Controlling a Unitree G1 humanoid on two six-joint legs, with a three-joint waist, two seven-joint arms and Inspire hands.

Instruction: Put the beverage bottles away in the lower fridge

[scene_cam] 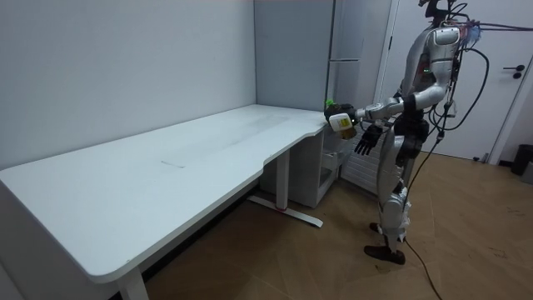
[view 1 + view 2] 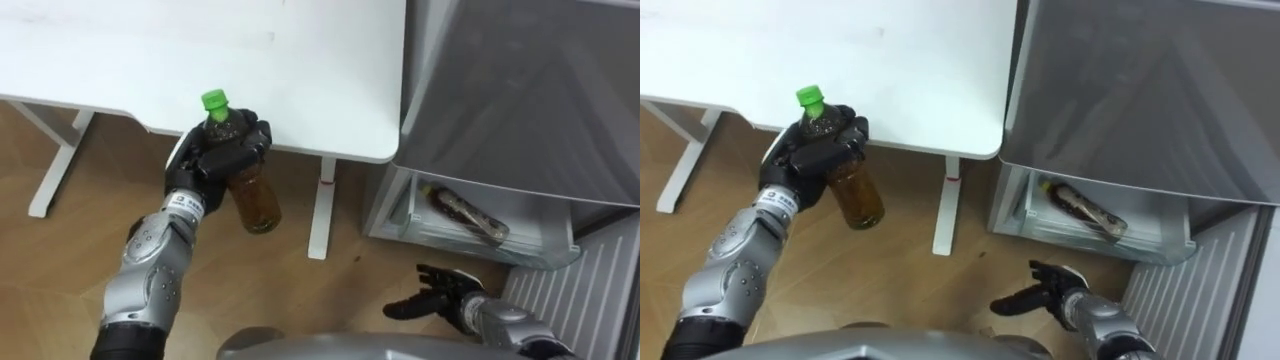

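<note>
Plainly, left hand (image 2: pixel 228 150) grips green-capped bottle (image 2: pixel 255 200) beside table (image 2: pixel 300 70); right hand (image 2: pixel 440 297) spread, empty. Eye views show fridge drawer (image 2: pixel 470 248) open, second bottle (image 2: pixel 465 213) inside.

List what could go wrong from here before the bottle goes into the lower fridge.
1. The left hand grips the bottle round its upper part, tilted, over the floor; it might slip and drop.
2. A second bottle already lies in the lower fridge; the new one could knock it.
3. The bottle hangs close to the table edge; a swing could clip it.
</note>
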